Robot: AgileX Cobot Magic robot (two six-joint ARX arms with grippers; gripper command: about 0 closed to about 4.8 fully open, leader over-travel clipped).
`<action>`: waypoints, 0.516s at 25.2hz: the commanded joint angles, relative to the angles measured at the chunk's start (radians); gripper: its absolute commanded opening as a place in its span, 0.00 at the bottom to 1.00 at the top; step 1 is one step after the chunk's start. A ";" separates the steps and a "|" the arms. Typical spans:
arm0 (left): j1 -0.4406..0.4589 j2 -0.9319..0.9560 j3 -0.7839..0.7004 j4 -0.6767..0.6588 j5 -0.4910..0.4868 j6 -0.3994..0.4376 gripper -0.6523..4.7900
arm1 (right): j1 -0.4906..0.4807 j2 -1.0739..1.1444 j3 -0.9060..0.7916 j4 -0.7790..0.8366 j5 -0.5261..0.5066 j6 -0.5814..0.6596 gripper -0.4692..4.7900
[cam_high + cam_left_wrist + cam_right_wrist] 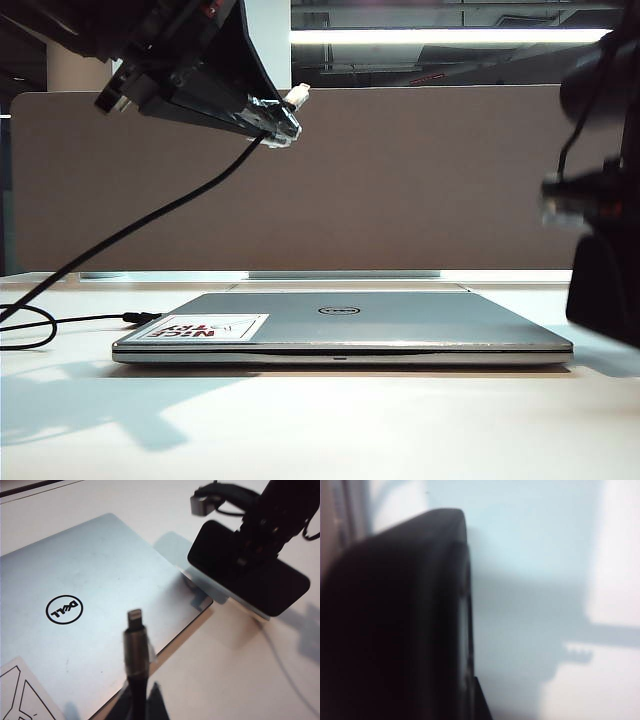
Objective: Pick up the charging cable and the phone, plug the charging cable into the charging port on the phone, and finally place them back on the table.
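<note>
Plug and phone held apart, mating still ahead of you.

Your charging cable (136,647) sits clamped in the left gripper (275,125), its silvery plug jutting free above the laptop (340,328), likely kept proud so the tip can lead into the charging port. The cord trails down to the table (320,420) beside the laptop. Off the laptop's far corner, the right gripper (260,545) is shut on the phone (247,575), lifted clear of the table with one narrow end turned toward the plug. The port itself is too small to make out.
</note>
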 commanded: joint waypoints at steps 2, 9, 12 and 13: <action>-0.002 0.001 0.000 0.008 0.004 -0.009 0.11 | 0.001 -0.102 0.045 0.063 -0.134 0.005 0.09; -0.003 0.003 -0.004 0.009 0.004 -0.036 0.11 | 0.001 -0.200 0.045 0.343 -0.433 0.119 0.09; -0.003 0.003 -0.037 0.012 0.004 -0.104 0.11 | 0.001 -0.196 0.044 0.441 -0.502 0.154 0.09; -0.003 0.003 -0.065 0.018 0.004 -0.143 0.11 | 0.001 -0.195 0.043 0.497 -0.542 0.167 0.09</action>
